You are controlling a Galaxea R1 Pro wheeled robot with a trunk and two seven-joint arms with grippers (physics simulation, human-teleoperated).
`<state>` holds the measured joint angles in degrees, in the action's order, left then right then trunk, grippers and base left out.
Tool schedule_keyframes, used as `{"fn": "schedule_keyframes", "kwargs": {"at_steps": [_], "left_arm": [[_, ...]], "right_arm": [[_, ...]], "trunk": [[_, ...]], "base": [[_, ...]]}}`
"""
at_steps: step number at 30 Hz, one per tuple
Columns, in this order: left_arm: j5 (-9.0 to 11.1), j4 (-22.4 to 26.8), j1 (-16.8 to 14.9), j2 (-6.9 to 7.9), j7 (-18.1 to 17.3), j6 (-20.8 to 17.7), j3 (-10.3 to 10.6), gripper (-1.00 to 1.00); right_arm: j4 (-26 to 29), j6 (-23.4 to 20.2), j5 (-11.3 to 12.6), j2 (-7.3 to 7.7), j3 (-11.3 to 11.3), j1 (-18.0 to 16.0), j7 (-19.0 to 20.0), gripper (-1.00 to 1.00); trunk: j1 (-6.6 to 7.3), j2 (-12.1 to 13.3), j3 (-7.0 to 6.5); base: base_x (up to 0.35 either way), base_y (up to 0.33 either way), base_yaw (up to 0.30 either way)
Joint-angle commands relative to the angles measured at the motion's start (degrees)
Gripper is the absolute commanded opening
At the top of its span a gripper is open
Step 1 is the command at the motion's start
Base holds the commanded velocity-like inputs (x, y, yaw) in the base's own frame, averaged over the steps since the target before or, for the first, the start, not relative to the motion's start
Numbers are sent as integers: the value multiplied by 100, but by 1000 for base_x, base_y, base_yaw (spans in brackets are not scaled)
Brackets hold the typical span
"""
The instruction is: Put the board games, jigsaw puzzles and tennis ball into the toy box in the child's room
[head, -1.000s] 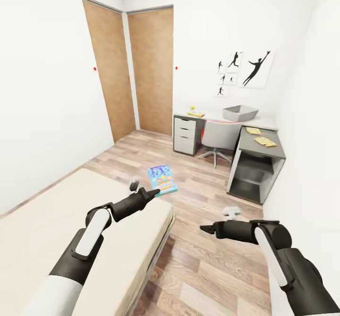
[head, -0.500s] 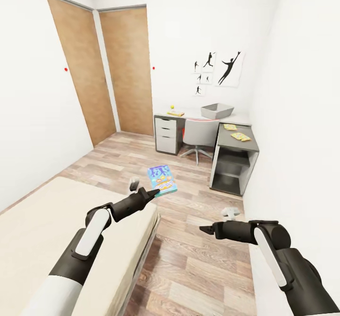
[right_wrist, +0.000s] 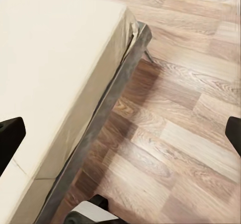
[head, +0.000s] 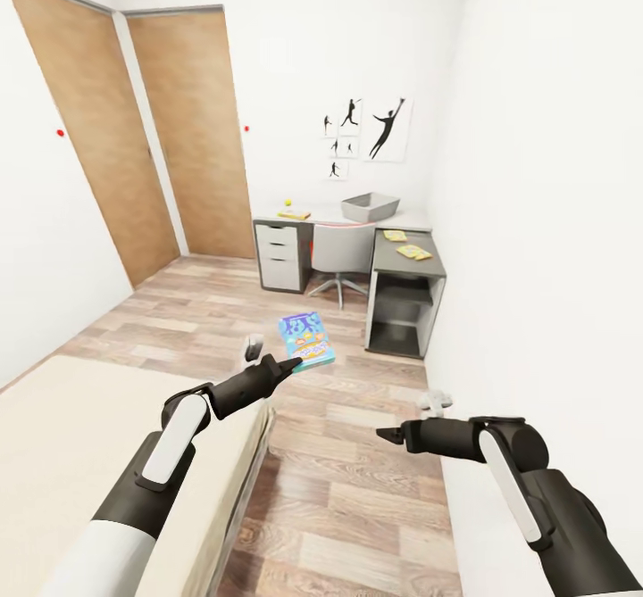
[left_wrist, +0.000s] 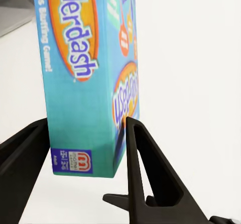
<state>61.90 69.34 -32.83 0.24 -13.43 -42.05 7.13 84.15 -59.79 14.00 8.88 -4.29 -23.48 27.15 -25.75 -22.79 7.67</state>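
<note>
My left gripper (head: 291, 363) is shut on a blue board game (head: 305, 339), held over the bed's (head: 80, 436) corner. In the left wrist view the blue board game (left_wrist: 88, 73) stands upright between the two black fingers (left_wrist: 143, 158) of my left gripper (left_wrist: 88, 126). My right gripper (head: 386, 435) hovers over the floor, and in its own view the right gripper (right_wrist: 120, 133) is open and empty. Far off on the table (head: 411, 267) sit the grey toy box (head: 370, 207), the tennis ball (head: 288, 203), a flat yellow board game (head: 294, 214) and two jigsaw puzzles (head: 394, 236) (head: 413, 252).
A grey swivel chair (head: 339, 253) stands at the desk. Two wooden doors (head: 192, 133) meet at the corner of the left and far walls, and the white wall (head: 554, 222) runs close along my right. Wood-plank floor (head: 357, 490) lies between the bed and that wall. The bed's edge (right_wrist: 105, 108) is below my right gripper.
The whole picture has shifted left and the desk looks smaller, so the camera has moved. Both arms keep the same pose, and the blue board game stays in the left gripper.
</note>
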Motion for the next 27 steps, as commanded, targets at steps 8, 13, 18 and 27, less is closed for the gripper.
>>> {"fn": "schedule_keyframes", "kwargs": {"at_steps": [8,13,18,27], "left_arm": [[30,7,15,2,-11,2,-1,-100],[19,3,29,4,-11,27,2,-100],[8,-20,70,3,-1,48,1,-100],[-21,-61,100,3,34,61,-1,-100]], "right_arm": [[-45,-21,11,-36,-22,37,31,100],[-52,-21,24,-41,-26,67,49,100],[-55,-21,29,-43,-49,80,60,100],[-50,-21,33,-45,-74,94,62,100]], "trunk": [[-3,-13,12],[-3,-13,12],[-3,-13,12],[-3,-13,12]], "base": [[0,0,-179],[1,0,-50],[72,0,-19],[269,0,-5]]}}
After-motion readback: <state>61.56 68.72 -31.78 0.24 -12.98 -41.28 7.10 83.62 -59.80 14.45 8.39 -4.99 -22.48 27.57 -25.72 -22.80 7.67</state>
